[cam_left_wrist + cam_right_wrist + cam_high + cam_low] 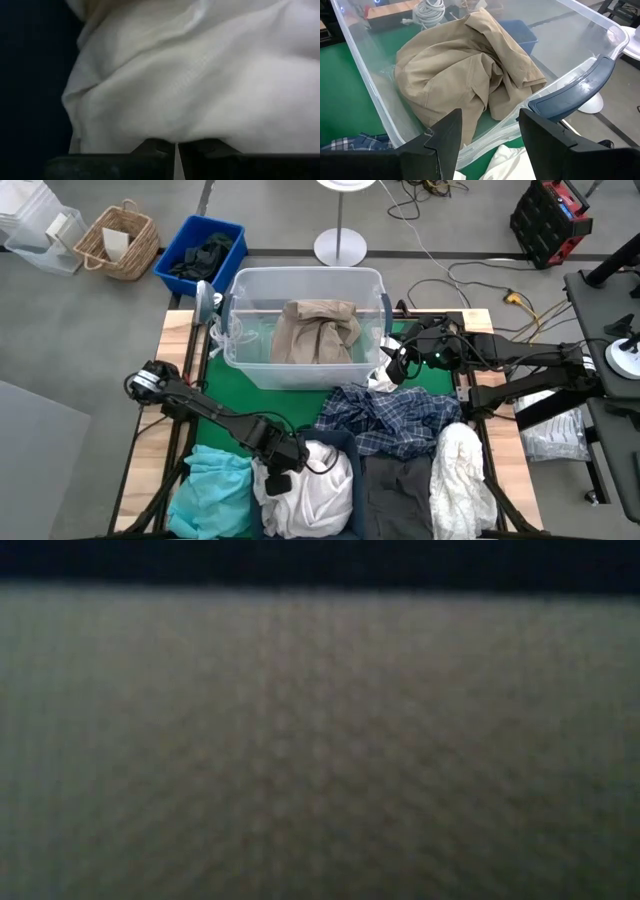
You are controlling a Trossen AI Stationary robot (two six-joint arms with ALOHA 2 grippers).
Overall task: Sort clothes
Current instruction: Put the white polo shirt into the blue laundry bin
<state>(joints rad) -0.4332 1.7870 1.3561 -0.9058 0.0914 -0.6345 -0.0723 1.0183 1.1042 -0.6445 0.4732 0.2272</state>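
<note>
High view looks straight down on whole table, both my arms inside picture. Low view sits pressed against some cloth, shows only blur. My left wrist view faces white garment (200,75) from very near. My right wrist view looks forward into clear tub (365,55) at beige garment (465,65); high view shares both.

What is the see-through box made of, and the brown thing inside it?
The clear tub looks like hard, glossy plastic: you can see through its walls and its rim shines. The beige garment inside looks like soft, matte woven cloth, maybe cotton, because it crumples into folds and creases.
</note>
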